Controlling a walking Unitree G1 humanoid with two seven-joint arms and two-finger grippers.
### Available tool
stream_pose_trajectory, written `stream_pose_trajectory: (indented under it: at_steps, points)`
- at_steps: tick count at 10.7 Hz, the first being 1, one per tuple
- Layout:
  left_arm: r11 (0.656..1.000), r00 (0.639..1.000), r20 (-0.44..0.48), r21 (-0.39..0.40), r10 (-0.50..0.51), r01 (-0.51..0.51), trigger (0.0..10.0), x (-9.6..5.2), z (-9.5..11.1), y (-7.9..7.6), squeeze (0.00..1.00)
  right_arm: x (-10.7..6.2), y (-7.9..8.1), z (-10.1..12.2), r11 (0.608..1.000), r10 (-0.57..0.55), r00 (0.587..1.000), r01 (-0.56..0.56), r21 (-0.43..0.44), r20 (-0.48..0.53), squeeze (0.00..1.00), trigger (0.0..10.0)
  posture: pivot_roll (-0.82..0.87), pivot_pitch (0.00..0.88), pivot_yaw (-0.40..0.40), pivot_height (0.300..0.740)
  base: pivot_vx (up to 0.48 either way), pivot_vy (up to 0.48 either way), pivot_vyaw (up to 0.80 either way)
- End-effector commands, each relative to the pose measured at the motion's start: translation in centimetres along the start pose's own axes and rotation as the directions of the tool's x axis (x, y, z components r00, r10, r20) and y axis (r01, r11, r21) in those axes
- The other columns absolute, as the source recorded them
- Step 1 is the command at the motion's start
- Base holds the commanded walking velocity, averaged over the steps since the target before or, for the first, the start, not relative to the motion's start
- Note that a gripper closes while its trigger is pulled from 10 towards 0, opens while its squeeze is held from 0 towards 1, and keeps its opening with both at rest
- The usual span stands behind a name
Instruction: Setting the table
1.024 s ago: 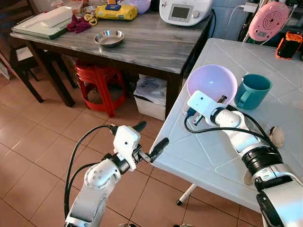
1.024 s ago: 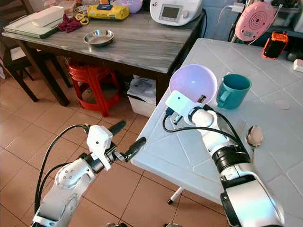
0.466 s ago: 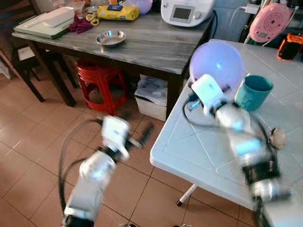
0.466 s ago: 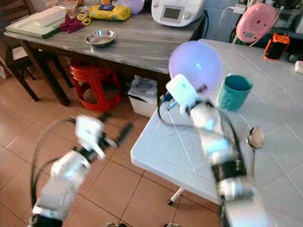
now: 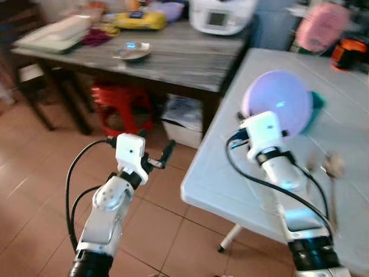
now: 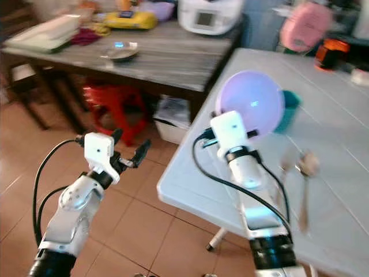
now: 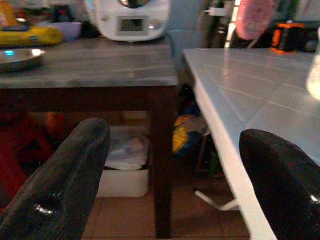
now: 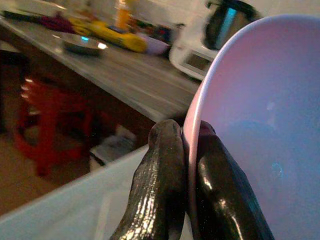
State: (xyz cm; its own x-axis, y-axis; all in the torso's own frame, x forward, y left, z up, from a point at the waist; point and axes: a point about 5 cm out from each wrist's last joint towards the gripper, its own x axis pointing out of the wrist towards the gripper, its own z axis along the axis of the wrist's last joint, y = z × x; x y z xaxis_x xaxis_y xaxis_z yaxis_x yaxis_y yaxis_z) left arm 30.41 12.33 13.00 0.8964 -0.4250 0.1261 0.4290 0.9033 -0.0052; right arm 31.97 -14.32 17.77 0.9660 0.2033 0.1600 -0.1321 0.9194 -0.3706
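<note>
while right hand (image 8: 185, 165) pinches bowl (image 5: 277, 109) rim (mug mostly hidden), left hand (image 7: 170, 165) gapes.

No text or label can be read.

Red stool (image 5: 118, 98) under wooden table (image 5: 190, 57), white appliance (image 5: 222, 14)

Two black fingers (image 7: 60, 185) spread wide apart, framing a white table (image 7: 240, 95) edge, a grey wooden table (image 7: 95, 70), a steel dish (image 7: 17, 57), a white appliance (image 7: 131, 20).
</note>
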Motion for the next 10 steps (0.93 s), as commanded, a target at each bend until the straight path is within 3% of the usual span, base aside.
stream_pose_trajectory:
  at_steps: [1,5,10]
  points:
    - [1.0,1.0,0.002,0.011,0.001,-0.001,10.0,0.1,0.1,0.2,0.0,-0.1,-0.2,0.4,1.0,-0.011,1.0,0.011,0.001,0.011,0.0,10.0,-0.16,0.08,0.092,0.74,0.0,0.345,-0.78]
    - [1.0,1.0,0.007,0.018,-0.004,0.003,10.0,0.1,0.1,0.0,0.0,0.0,0.6,1.0,1.0,0.014,0.999,-0.014,-0.004,0.032,0.0,10.0,-0.14,0.081,0.094,0.74,0.0,0.357,-0.71]
    - [1.0,1.0,0.02,0.005,0.002,-0.002,10.0,0.4,0.1,-0.7,0.0,0.2,0.5,1.5,1.0,0.018,0.998,-0.017,-0.018,0.063,0.0,10.0,-0.15,0.083,0.083,0.74,0.0,0.363,0.0]
